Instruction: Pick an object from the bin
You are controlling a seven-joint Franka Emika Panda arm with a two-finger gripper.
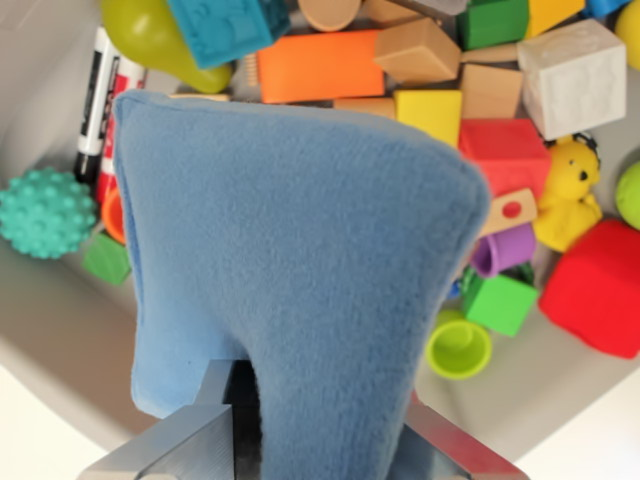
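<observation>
The gripper (318, 420) is pinching a blue fleece pouch (300, 270) — it hangs above the toy-filled grey bin (45, 330).

**Fig. 1. Loose toys lying around the claw (315, 445), wrist view.**

Toward the wrist view's left of the claw you see a teal bumpy ball (45, 212), a small green cube (107, 258) just beside it, and a black-and-white marker (95, 105) farther up. Beyond the claw, along the top of the view, lie a lime-green rounded toy (150, 38), a teal block (228, 25), an orange block (318, 65), a tan block (418, 50), a yellow block (428, 112) and a white textured cube (572, 78). Toward the wrist view's right you find a red block (505, 155), a yellow duck (568, 192), a purple tube (505, 250), a green block (500, 300), a lime cup (459, 348) nearest the claw, and a red soft cube (598, 290).
</observation>
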